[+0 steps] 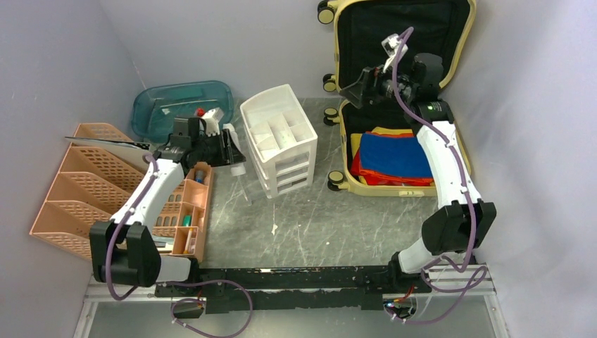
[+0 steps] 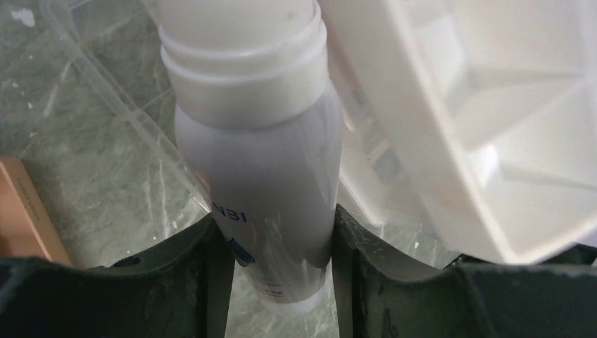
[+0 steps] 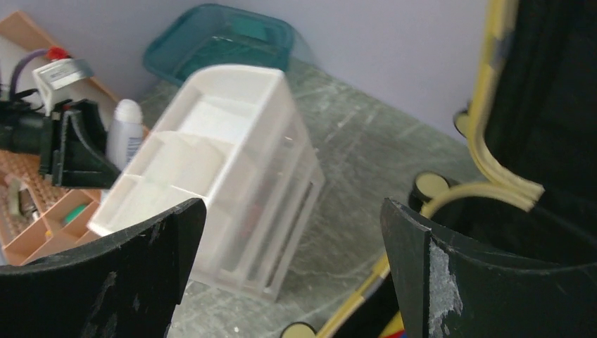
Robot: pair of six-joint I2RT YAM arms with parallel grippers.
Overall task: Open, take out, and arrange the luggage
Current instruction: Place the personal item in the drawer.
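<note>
Left wrist view: left gripper (image 2: 278, 264) half closed, clamping a white bottle (image 2: 260, 155) just beside the drawer unit (image 2: 479, 141). Right gripper (image 3: 292, 267) gapes wide and empty above the luggage (image 1: 373, 189), which lies open at the table's (image 1: 317, 218) far right corner, lid (image 1: 366, 35) upright, folded clothes (image 1: 391, 155) inside. Bare grey marbled table lies between the drawer unit and the near edge.

the white bottle (image 2: 260, 176) carries blue letters that look like "nbi". the smaller print below them is too blurred to read.
</note>
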